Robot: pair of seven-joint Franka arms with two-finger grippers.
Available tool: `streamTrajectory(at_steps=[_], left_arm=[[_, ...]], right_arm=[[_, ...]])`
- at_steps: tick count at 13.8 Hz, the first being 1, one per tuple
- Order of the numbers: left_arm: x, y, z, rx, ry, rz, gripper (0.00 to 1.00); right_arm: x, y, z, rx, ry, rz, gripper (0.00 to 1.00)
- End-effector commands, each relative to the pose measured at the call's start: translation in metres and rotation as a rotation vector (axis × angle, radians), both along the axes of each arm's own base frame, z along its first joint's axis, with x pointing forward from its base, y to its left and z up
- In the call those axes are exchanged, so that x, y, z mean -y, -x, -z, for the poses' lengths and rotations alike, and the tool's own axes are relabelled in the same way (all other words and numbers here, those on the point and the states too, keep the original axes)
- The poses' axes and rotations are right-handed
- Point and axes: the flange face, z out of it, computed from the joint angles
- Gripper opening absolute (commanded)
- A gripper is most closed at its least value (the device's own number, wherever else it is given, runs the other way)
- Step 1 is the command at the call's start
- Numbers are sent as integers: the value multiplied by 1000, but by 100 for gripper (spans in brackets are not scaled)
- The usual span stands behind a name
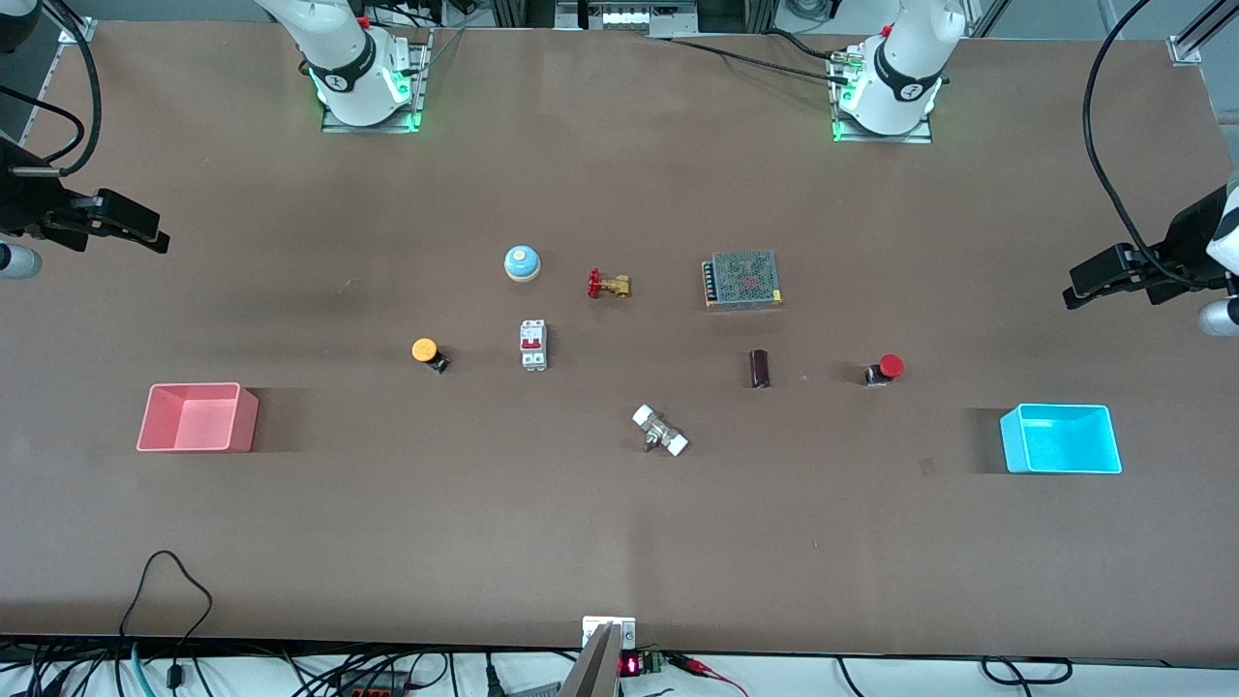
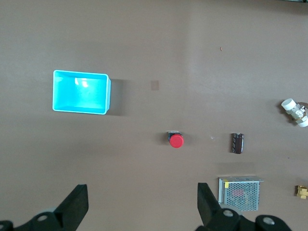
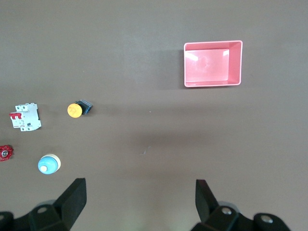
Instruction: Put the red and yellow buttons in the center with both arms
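The red button lies on the brown tabletop toward the left arm's end; it also shows in the left wrist view. The orange-yellow button lies toward the right arm's end and shows in the right wrist view. My left gripper is open and empty, high over the table's edge near the cyan bin, its fingers spread wide. My right gripper is open and empty, high over the table's other end, its fingers spread wide.
A pink bin and a cyan bin stand at the table's ends. Between the buttons lie a blue bell, a brass valve, a power supply, a breaker, a dark cylinder and a white fitting.
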Motion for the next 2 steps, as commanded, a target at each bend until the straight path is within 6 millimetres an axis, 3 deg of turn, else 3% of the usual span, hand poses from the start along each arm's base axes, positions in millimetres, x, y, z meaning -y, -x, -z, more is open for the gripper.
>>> streamTrajectory(at_steps=[1,2], left_arm=[[-3,8,-2,-6,3,21,100],[-3,9,-3,-6,2,22,100]], right_arm=[[-1,7,-5,15,1,-14,100],[-1,7,-5,15,1,-14,100]])
